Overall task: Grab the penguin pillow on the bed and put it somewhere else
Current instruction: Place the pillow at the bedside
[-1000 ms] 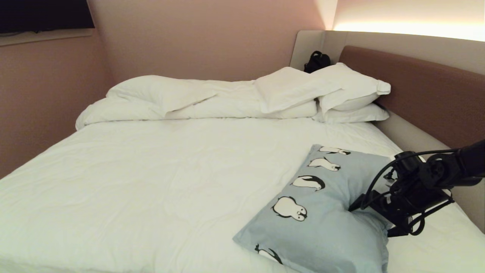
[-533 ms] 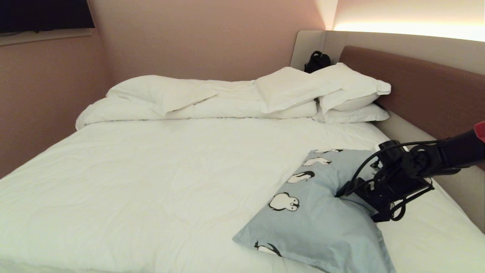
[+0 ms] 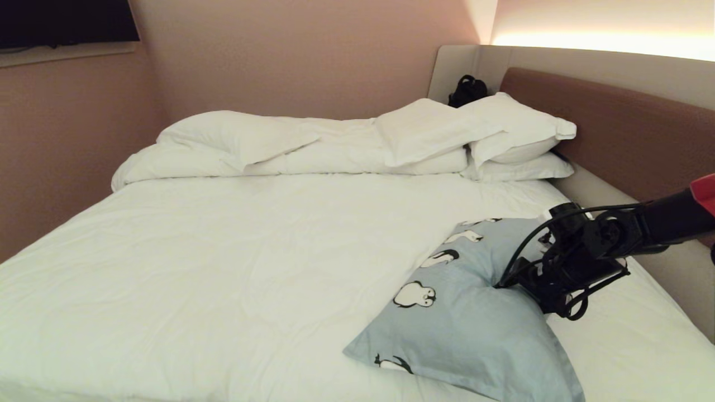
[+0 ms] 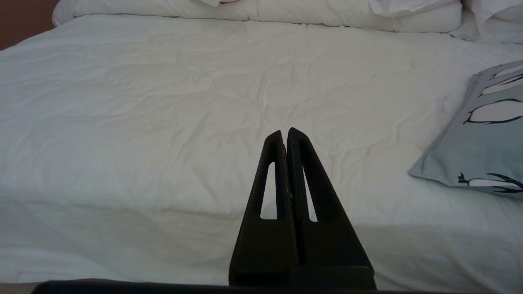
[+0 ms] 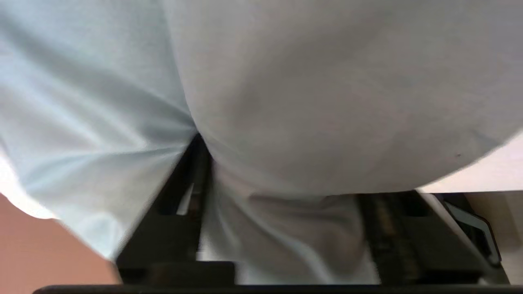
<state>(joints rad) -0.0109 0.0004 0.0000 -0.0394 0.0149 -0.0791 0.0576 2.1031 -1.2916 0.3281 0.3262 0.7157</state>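
Right end effector [image 3: 505,279] grasping penguin pillow [image 3: 475,329] at its headboard-side edge; you lift straight off bed [image 3: 223,251], keep fabric bunched deep; left end effector [image 4: 286,134] clenched

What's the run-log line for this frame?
right gripper: closing on penguin pillow, fabric bunched between fingers | pillow: lying on bed | left gripper: shut, empty, parked at near edge

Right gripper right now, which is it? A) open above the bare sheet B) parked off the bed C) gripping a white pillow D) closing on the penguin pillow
D: in the right wrist view the blue-grey fabric of the penguin pillow bunches between the two fingers, and the head view shows the right gripper dug into that pillow's edge, fabric puckered around it.
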